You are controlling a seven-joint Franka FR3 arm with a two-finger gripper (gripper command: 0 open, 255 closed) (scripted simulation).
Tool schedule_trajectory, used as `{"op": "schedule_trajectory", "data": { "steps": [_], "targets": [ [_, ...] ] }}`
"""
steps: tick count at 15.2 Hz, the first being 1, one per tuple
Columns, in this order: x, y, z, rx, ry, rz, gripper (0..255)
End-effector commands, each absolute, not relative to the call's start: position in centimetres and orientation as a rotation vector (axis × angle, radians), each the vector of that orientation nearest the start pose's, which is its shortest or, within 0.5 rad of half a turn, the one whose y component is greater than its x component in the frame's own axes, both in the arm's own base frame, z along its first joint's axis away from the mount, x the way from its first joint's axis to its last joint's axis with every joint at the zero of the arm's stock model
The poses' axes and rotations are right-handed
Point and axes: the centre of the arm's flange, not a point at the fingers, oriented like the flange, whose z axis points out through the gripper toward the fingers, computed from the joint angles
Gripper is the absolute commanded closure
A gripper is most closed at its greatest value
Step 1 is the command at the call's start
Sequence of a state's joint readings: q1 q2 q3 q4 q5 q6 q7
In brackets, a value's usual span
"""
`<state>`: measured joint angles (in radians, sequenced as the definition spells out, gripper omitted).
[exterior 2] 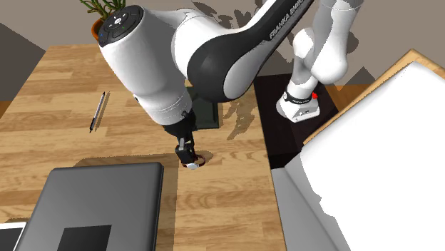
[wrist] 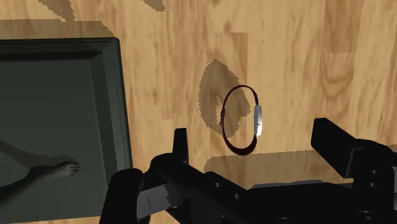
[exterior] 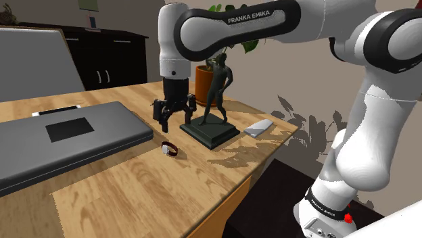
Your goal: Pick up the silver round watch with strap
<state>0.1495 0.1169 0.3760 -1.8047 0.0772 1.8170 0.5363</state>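
near the middle of the wooden table (exterior: 135, 196), between the flat grey case (exterior: 67, 138) and the square base of the dark statue (exterior: 211, 115), lies the silver round watch (exterior: 170, 149). its dark red strap forms a closed loop, and it touches neither neighbour. the black gripper (exterior: 174, 122) hangs just above it, fingers (wrist: 180, 143) spread apart, clasping nothing. in the wrist view the watch sits between them.

Item: Franka arm (exterior: 230, 27), white, reaching from lower right across the shoulder view's top, wrist turned straight down. Attached: black gripper (exterior: 176, 122), left of centre, fingers (wrist: 180, 143) spread apart.
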Motion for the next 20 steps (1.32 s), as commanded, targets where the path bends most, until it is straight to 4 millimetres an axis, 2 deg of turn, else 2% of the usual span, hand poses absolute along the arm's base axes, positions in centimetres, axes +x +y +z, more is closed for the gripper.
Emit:
{"op": "schedule_trajectory", "data": {
  "steps": [1, 2, 9, 11, 12, 20],
  "targets": [
    [52.0, 31.4, 45.8, -3.083, 0.054, 0.228, 0],
    [52.6, 32.3, 45.4, -3.084, 0.054, 0.232, 0],
    [52.6, 32.3, 41.7, -3.084, 0.054, 0.232, 0],
    [52.5, 32.3, 41.4, -3.084, 0.054, 0.232, 0],
    [52.6, 32.2, 41.4, -3.084, 0.054, 0.232, 255],
    [52.6, 32.2, 41.5, -3.084, 0.054, 0.232, 255]
  ]
}}
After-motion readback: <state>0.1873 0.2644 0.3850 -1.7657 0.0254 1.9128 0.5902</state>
